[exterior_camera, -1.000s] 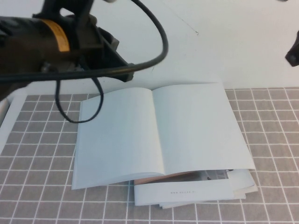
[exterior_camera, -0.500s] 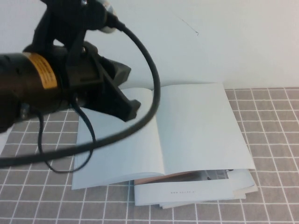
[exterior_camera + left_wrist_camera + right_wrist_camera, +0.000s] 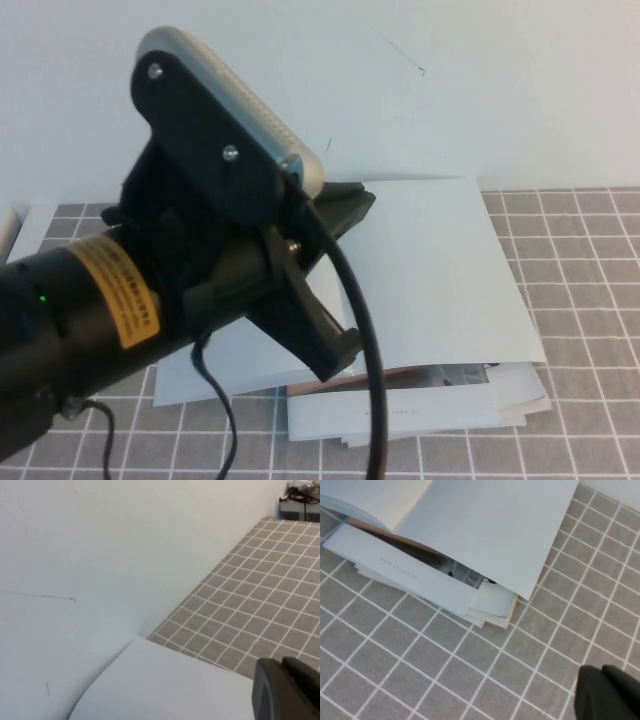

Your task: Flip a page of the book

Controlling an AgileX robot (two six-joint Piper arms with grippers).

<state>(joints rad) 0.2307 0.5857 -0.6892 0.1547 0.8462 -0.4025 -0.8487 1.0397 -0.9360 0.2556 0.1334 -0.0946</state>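
A grey tiled mat (image 3: pixel 590 300) with white grid lines covers the near surface; beyond it stands a plain white wall (image 3: pixel 500 90), marked by a thin dark scratch; the book (image 3: pixel 440 270) lies open at blank white pages in the middle, its far edge at the mat's far border, resting on a smaller stack of white sheets (image 3: pixel 420 410) that juts out on the near side; the left gripper (image 3: pixel 330 270) hovers over the book's left half, jaws shut, holding nothing; the right gripper (image 3: pixel 607 692), pinched closed and empty, hangs above the mat to the right of the book.

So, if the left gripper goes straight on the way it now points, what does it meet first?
Probably the white wall behind the book; the left gripper hangs over the open book, aimed that way. Depth is unclear.
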